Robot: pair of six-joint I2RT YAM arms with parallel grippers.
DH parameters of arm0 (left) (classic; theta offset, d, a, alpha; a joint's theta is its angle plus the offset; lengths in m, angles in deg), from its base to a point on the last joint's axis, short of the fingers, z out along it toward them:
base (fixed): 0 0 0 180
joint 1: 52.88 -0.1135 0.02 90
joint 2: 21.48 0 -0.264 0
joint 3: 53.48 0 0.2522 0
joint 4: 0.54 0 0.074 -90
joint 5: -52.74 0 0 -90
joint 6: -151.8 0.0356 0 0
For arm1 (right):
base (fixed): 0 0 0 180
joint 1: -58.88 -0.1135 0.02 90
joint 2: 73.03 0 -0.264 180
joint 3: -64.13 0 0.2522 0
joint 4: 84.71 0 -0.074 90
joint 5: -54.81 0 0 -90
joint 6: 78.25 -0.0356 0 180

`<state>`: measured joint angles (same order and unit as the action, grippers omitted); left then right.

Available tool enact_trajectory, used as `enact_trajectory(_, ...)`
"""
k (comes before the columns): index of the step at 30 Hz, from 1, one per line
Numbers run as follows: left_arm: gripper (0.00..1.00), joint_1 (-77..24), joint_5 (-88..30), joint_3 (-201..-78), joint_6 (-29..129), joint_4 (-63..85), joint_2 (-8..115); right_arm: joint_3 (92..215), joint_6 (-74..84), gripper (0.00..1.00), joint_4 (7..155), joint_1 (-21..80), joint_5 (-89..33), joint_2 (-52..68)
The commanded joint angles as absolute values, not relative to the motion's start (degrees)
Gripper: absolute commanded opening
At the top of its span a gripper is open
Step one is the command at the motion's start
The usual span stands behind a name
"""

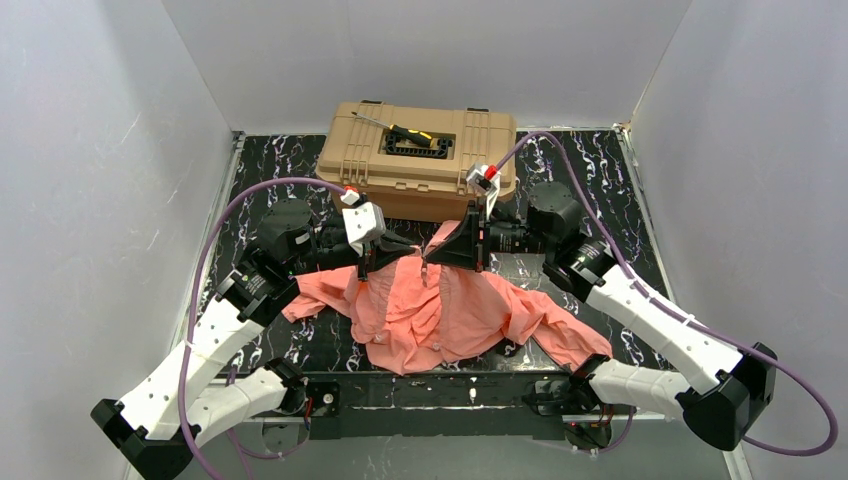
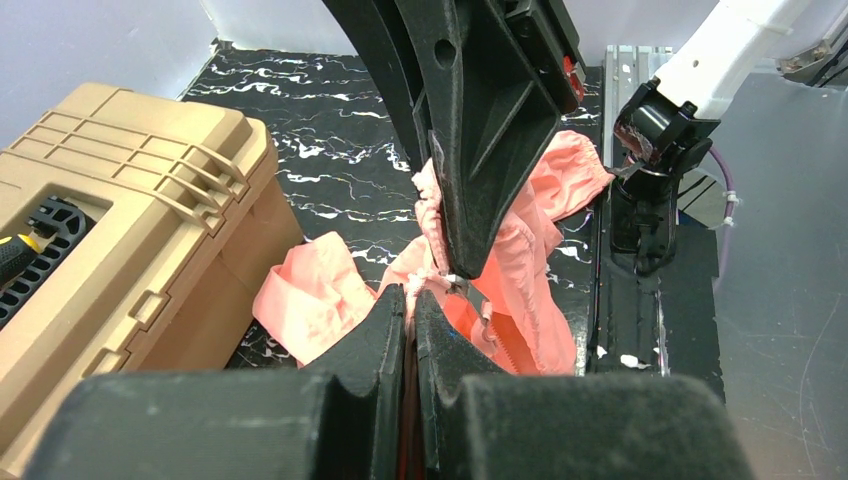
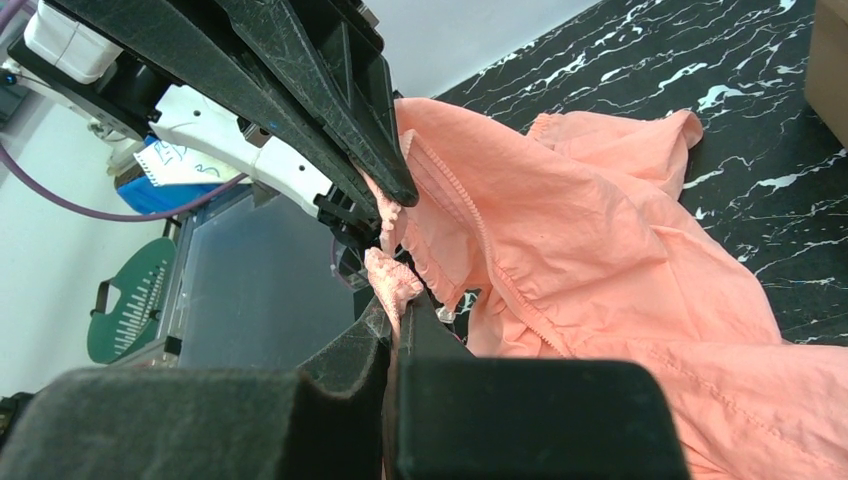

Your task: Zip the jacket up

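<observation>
Item: jacket [image 1: 440, 310], salmon-pink, spread on the counter [image 1: 610, 180] just in front of the tan toolbox [image 1: 418, 155], collar end lifted. Left end effector [image 2: 410, 305] and right end effector [image 3: 397, 310]: both clenched on fabric near the zipper top, tips almost meeting. Likely hazards: thin cloth slipping from either pinch; fabric bunching into the slider; the crowded tips colliding.

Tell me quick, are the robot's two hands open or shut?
Left gripper: closed, holding the jacket.
Right gripper: closed, holding the jacket.
</observation>
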<state>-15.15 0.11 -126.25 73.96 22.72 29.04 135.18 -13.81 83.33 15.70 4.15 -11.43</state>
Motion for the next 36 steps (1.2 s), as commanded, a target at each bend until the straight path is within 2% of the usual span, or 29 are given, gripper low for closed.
enact_trajectory(1, 0.0, -14.8, 0.1, -128.3, 73.8, 22.1, 28.3, 135.4, -13.8, 0.01, 86.4, 15.0, 5.7, -11.0)
enact_trajectory(14, 0.0, -14.9, 1.1, -128.2, 74.0, 22.4, 28.3, 135.4, -13.3, 0.01, 86.3, 14.8, 2.2, -12.4)
enact_trajectory(36, 0.0, -14.6, 1.3, -128.2, 74.2, 22.5, 28.5, 134.9, -13.5, 0.01, 88.0, 14.8, 3.4, -12.9)
